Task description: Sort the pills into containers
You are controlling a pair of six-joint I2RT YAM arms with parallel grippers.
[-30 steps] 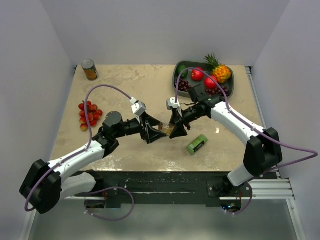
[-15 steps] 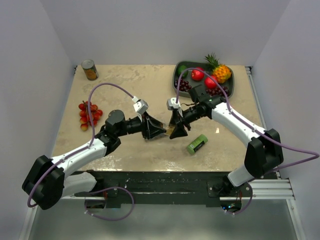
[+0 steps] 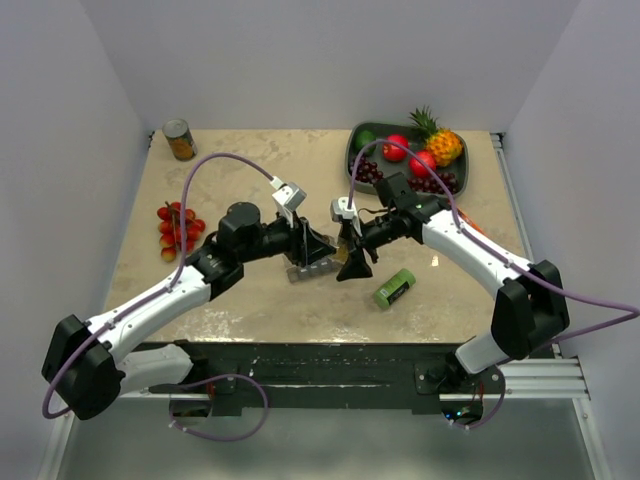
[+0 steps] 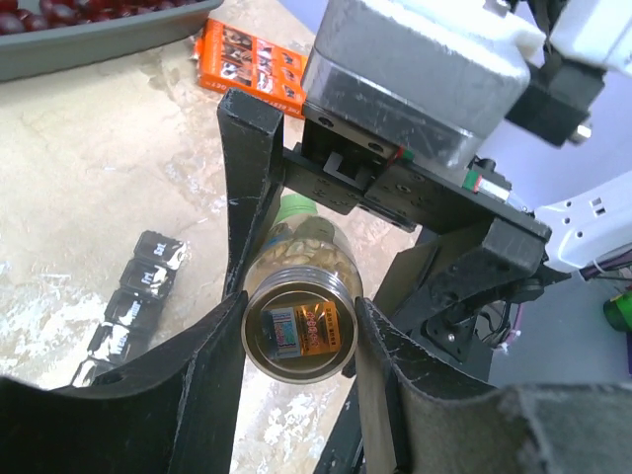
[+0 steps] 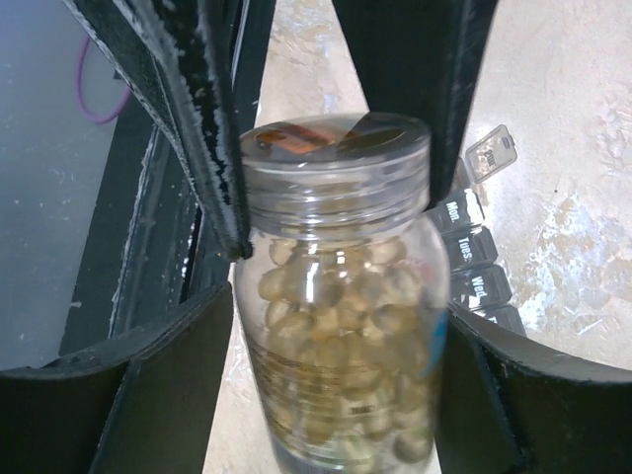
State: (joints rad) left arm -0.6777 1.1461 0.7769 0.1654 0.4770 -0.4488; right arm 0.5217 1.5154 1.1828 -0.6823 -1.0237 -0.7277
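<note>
The left gripper (image 4: 299, 318) has clamped the pill bottle (image 4: 301, 252) at its lid, and the right gripper (image 5: 336, 316) has spread off it. The handover is not complete yet, so pouring into the pill organizer (image 4: 133, 296) has to wait.

The pills (image 5: 336, 326) lie in a bottle (image 5: 336, 148); the containers (image 3: 308, 268) lie just left, a box (image 3: 394, 288) right, on the table (image 3: 250, 300)

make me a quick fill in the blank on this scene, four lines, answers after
1. The left claw grips the clear bottle of pills by its ___.
2. The can stands at the table's far ___ corner.
3. The green box lies nearer the ___ arm's base.
4. The grey pill organiser lies on the table, held by ___ claw.
Answers: lid; left; right; neither
</note>
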